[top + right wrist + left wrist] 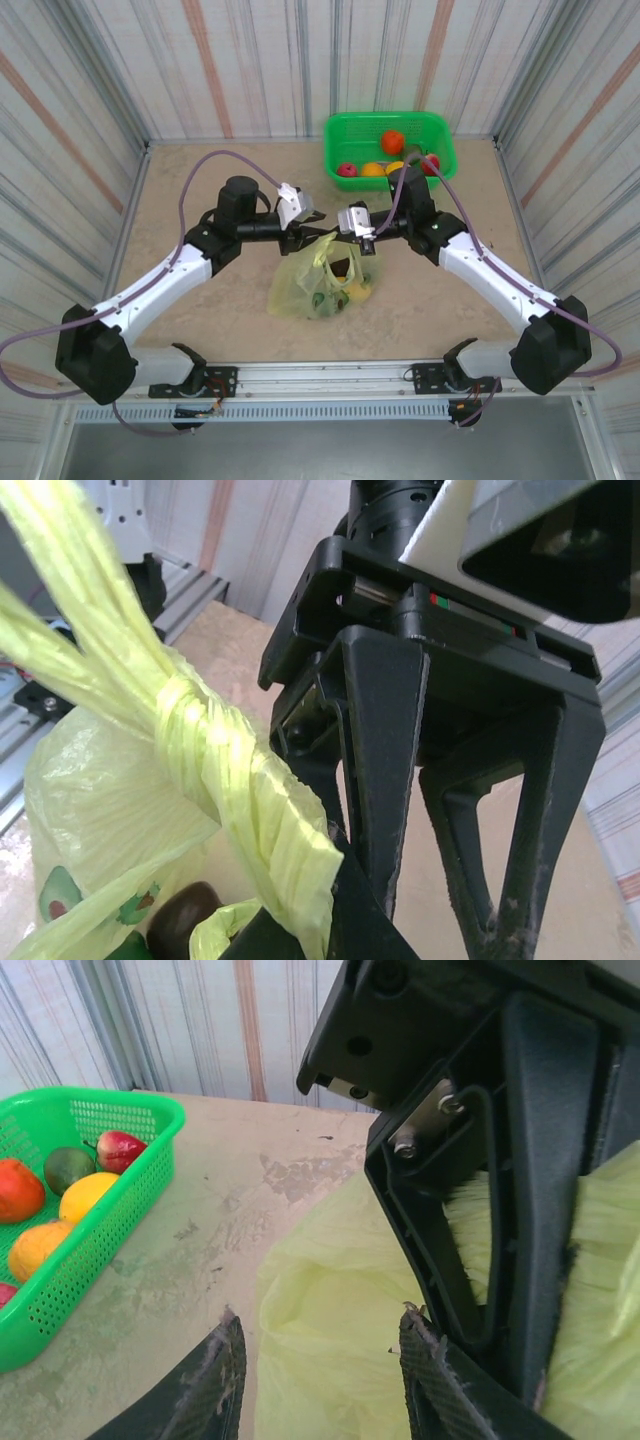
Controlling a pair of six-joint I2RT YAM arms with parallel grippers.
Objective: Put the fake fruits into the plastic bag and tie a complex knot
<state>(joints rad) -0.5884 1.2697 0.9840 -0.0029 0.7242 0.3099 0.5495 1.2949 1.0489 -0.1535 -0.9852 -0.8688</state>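
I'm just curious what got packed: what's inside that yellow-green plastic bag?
Through the thin plastic bag you can make out a dark round fruit, a yellow fruit and something green. Crumpled, printed film covers the rest, so the full contents can't be counted.

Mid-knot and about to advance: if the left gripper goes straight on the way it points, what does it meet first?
Probably the plastic bag film just past the left gripper, with the right gripper close behind it; depth is hard to judge.
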